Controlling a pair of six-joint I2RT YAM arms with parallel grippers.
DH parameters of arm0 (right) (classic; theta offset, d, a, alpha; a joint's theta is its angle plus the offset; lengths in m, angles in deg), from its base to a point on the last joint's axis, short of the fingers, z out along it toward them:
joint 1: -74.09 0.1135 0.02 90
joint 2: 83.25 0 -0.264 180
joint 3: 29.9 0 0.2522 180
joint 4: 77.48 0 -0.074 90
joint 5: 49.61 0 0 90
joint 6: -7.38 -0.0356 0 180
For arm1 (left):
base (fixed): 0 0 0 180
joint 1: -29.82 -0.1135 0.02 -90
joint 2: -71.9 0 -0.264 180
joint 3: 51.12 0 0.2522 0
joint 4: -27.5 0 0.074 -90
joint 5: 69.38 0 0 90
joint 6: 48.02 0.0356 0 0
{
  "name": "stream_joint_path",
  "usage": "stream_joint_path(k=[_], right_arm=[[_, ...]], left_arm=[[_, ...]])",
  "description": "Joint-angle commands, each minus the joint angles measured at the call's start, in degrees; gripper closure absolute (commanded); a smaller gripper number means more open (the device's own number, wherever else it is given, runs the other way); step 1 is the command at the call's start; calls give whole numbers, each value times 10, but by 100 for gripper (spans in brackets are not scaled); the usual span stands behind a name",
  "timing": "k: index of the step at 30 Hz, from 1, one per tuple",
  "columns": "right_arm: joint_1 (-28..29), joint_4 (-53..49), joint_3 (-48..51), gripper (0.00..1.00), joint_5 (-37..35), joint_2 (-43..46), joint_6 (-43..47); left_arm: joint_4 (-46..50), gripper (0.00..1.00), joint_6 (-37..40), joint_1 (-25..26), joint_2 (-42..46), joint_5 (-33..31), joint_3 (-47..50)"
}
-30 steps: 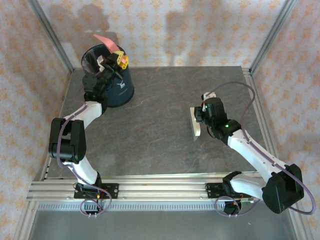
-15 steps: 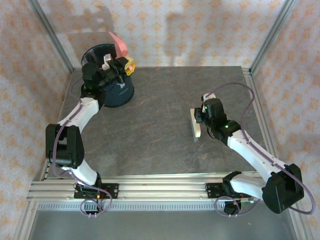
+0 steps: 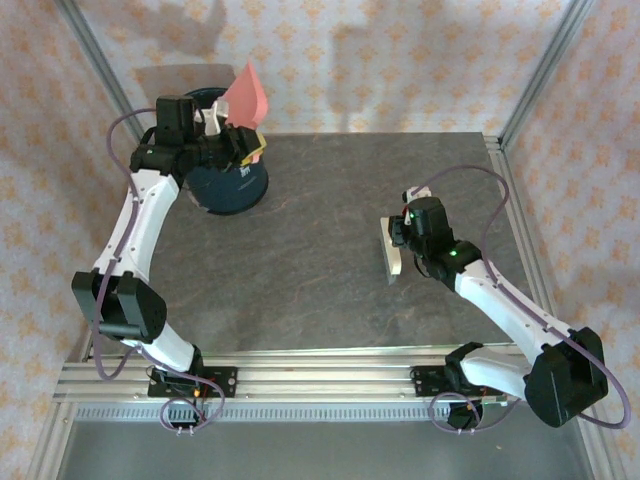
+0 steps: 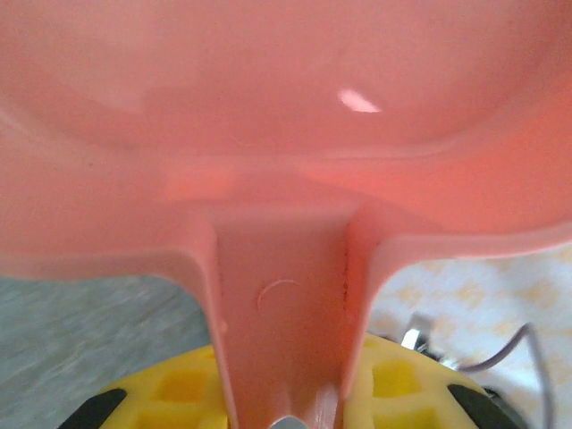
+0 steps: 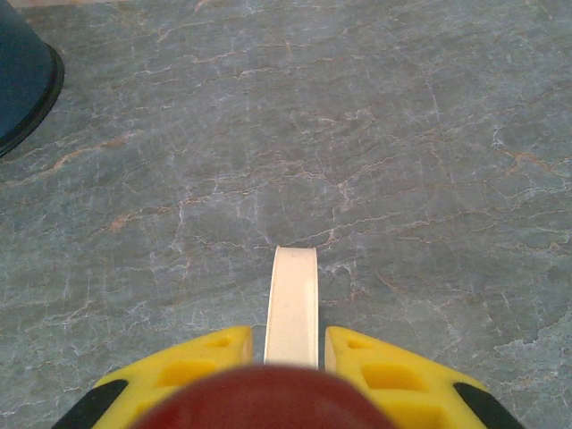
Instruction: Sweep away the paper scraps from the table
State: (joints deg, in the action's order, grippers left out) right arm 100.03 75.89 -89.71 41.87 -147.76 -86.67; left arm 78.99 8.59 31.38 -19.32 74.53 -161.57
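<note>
My left gripper [image 3: 243,147] is shut on the handle [image 4: 281,313] of the pink dustpan [image 3: 246,95]. It holds the pan tipped steeply upward over the dark round bin [image 3: 228,185] at the back left. The pan's inside [image 4: 286,107] looks bare. My right gripper [image 3: 398,240] is shut on a cream brush [image 3: 391,252], which is held above the table [image 3: 300,270] right of centre. In the right wrist view the brush [image 5: 293,304] sits between the yellow fingers [image 5: 192,362]. The paper scraps are out of view.
Silver rails [image 3: 330,372] edge the table's front, and posts stand at the back corners. The bin's base [image 5: 22,85] shows at the top left of the right wrist view. Wallpapered walls close in the back and sides.
The left arm has moved slightly down and to the side, tipping the dustpan more upright above the bin. The right arm and brush have stayed still.
</note>
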Motion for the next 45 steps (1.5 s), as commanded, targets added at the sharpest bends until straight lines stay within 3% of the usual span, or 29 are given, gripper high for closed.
stream_joint_path(k=[1, 10, 17, 31, 45], right_arm=[[-2, 18, 7, 100, -6, 10, -7], [-2, 22, 9, 100, -4, 9, -10], [-1, 20, 9, 100, -8, 11, -12], [-2, 19, 18, 100, -38, 34, -11], [-2, 14, 23, 100, -59, 51, -6]], left_arm=[[181, 100, 188, 4, -4, -35, -43], [345, 100, 394, 53, -12, -159, -83], [357, 100, 438, 113, -15, -261, -67], [375, 100, 430, 208, -96, -387, -49], [320, 100, 402, 277, -196, -362, -50]])
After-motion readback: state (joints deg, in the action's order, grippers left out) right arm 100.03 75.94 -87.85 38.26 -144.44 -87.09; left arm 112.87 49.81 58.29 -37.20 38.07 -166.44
